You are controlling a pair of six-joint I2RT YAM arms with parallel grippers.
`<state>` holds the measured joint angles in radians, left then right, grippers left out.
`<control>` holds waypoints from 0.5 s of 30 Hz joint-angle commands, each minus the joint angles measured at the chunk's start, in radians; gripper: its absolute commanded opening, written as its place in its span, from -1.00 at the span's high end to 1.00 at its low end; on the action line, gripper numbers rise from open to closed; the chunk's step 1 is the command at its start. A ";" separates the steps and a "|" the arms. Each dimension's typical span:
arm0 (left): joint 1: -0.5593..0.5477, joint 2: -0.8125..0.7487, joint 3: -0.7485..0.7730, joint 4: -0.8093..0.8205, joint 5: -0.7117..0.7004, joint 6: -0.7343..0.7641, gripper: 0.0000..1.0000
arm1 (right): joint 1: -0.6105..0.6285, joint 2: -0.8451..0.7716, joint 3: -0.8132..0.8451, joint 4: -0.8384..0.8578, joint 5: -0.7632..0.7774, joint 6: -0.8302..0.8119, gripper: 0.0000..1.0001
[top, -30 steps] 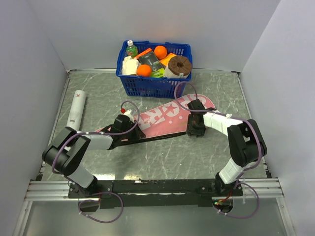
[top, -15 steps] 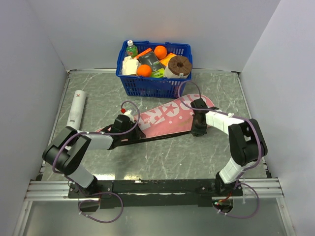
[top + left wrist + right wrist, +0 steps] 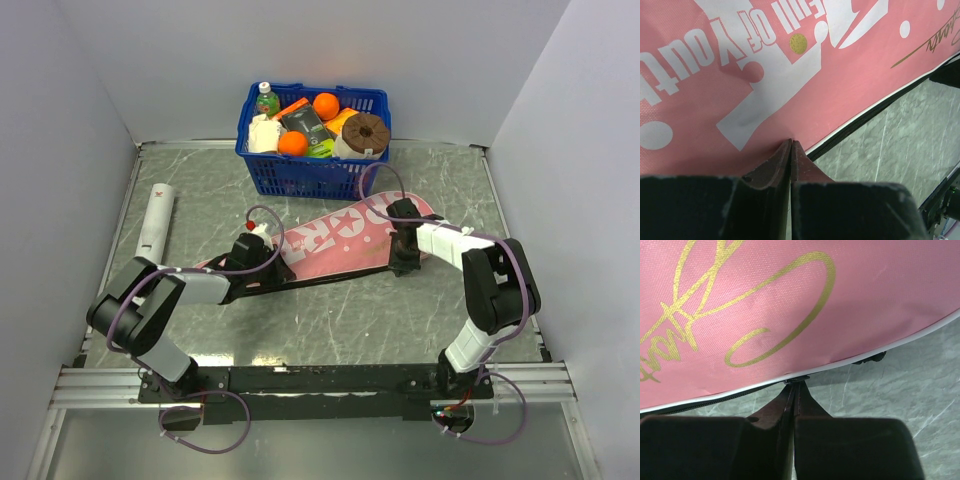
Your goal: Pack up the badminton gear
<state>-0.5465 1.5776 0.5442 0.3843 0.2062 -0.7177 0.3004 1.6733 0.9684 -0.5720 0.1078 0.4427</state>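
The pink "SPORT" cover (image 3: 335, 238) lies flat and slanted across the table, its black zip edge (image 3: 865, 117) facing the arms. My left gripper (image 3: 268, 268) sits at the cover's near edge towards its narrow end. In the left wrist view the gripper (image 3: 791, 142) is shut, tips pinching the pink cloth (image 3: 740, 75) beside the zip. My right gripper (image 3: 402, 265) is at the near edge of the cover's wide end. Seen from its wrist, that gripper (image 3: 796, 383) is shut on the small dark zipper pull (image 3: 799, 378) under the white piping. The long white tube (image 3: 153, 220) lies apart at the left.
A blue plastic basket (image 3: 300, 178) of groceries stands at the back, just beyond the cover's wide end. Grey walls close in the table on the left, right and back. The arm bases and a metal rail run along the near edge.
The right gripper's fingers have come together on the zipper pull at the cover's edge; they stood apart before. The left gripper and the cover have not moved.
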 commanded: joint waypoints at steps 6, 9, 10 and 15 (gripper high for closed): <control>-0.004 0.024 0.020 -0.019 -0.013 0.029 0.83 | 0.035 0.000 -0.016 0.089 -0.066 -0.036 1.00; -0.004 0.027 0.019 -0.016 -0.005 0.027 0.84 | 0.089 0.009 -0.004 0.072 -0.053 -0.030 1.00; -0.003 0.027 0.019 -0.016 -0.005 0.027 0.84 | 0.107 0.009 0.000 0.064 -0.050 -0.024 1.00; -0.003 0.024 0.013 -0.012 0.001 0.026 0.84 | 0.112 -0.036 -0.007 0.031 -0.027 -0.013 0.45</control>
<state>-0.5465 1.5833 0.5495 0.3840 0.2077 -0.7166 0.3985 1.6722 0.9672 -0.5419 0.1055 0.4141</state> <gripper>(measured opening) 0.082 0.123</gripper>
